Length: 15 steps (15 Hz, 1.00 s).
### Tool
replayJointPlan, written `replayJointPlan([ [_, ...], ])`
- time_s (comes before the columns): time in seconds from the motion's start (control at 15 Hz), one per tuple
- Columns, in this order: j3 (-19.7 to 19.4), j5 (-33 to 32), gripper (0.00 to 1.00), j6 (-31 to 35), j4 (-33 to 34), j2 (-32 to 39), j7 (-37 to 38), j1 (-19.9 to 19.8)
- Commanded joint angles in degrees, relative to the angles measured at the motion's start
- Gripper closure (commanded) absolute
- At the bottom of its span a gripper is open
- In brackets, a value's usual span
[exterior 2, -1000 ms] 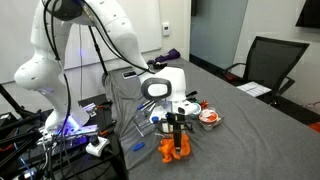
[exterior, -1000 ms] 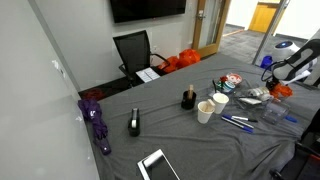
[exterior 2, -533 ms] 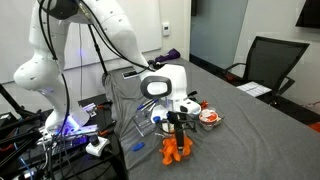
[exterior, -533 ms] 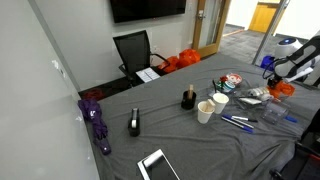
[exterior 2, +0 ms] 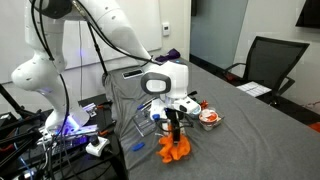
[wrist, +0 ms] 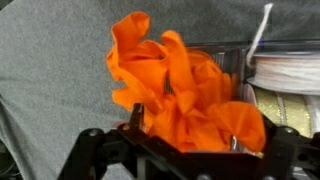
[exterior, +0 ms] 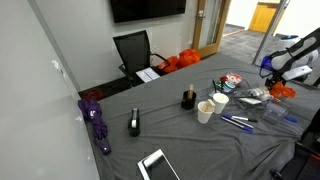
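Gripper (exterior 2: 176, 127) points straight down at lower centre of the exterior view, jaws spread wide, not clamped on anything. Crumpled orange cloth (exterior 2: 176, 150) sits directly under it on the grey table cover (exterior 2: 250, 130), its top bunched up between the fingers; cannot tell whether the pads actually touch it. In the wrist view the orange cloth (wrist: 180, 85) fills the middle of the frame, folds standing up, with the dark gripper frame along the bottom edge on both sides of it. Just beside the cloth, at the right edge of the wrist view, is a clear plastic container (wrist: 285, 75) with something white inside. In an exterior view another container (exterior 2: 208, 117) lies just right of the gripper, red and white contents, near the middle of the table. In an exterior view from across the table the gripper (exterior: 272, 72) is at the far right, with the orange cloth (exterior: 283, 90) below it. Further left on the table: pens (exterior: 237, 122), two paper cups (exterior: 205, 111), a black tape dispenser (exterior: 134, 123), a tablet (exterior: 157, 165) at bottom centre, a purple umbrella (exterior: 97, 121) at left. Black chair (exterior: 133, 50) behind the table, upper centre.
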Motion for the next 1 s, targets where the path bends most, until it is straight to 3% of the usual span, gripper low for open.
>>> replayJointPlan([
  [0.0, 3.49, 4.29, 0.00, -4.14, 0.31, -1.65, -4.90, -3.39],
  [0.93, 4.45, 7.86, 0.00, -9.63, 2.67, -4.11, -11.01, -5.52],
])
